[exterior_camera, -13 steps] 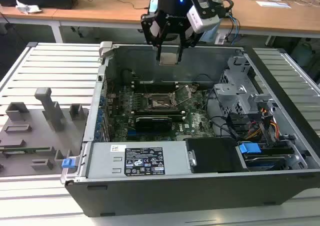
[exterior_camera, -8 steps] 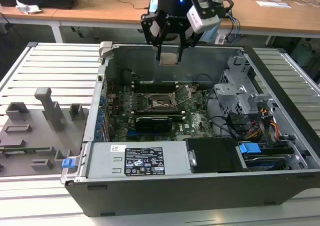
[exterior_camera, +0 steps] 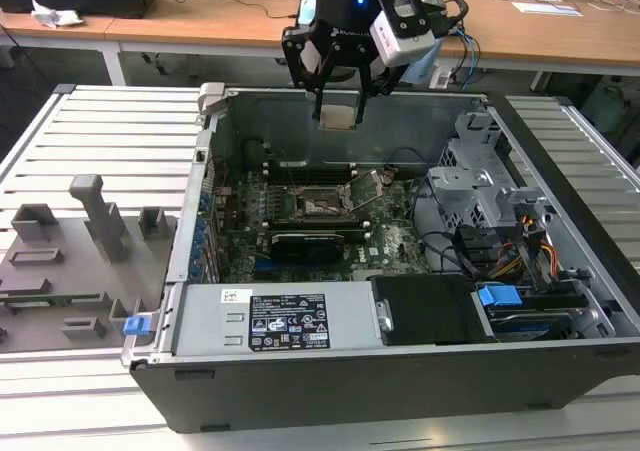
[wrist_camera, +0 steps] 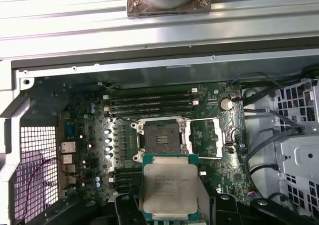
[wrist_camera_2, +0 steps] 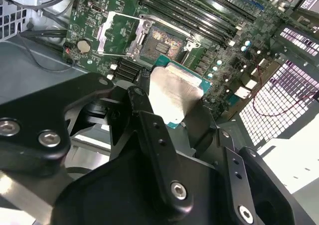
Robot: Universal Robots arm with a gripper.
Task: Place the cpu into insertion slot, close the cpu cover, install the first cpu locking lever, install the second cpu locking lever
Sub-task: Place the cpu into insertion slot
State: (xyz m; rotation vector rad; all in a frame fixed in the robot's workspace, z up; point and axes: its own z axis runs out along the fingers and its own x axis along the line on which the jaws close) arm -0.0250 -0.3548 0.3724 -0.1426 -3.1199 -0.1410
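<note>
Hanging above an open grey sheet-metal computer case [exterior_camera: 350, 391], a black gripper [exterior_camera: 339, 109] has its fingers clamped on two opposite edges of the cpu [wrist_camera: 169, 187]. The chip is a flat square with a dull silvery lid and a thin green rim. Below it, on the green motherboard [wrist_camera: 89, 135], the black-framed insertion slot [wrist_camera: 158, 136] lies bare. Its thin metal cpu cover [wrist_camera: 220, 137] is swung open beside it.
</note>
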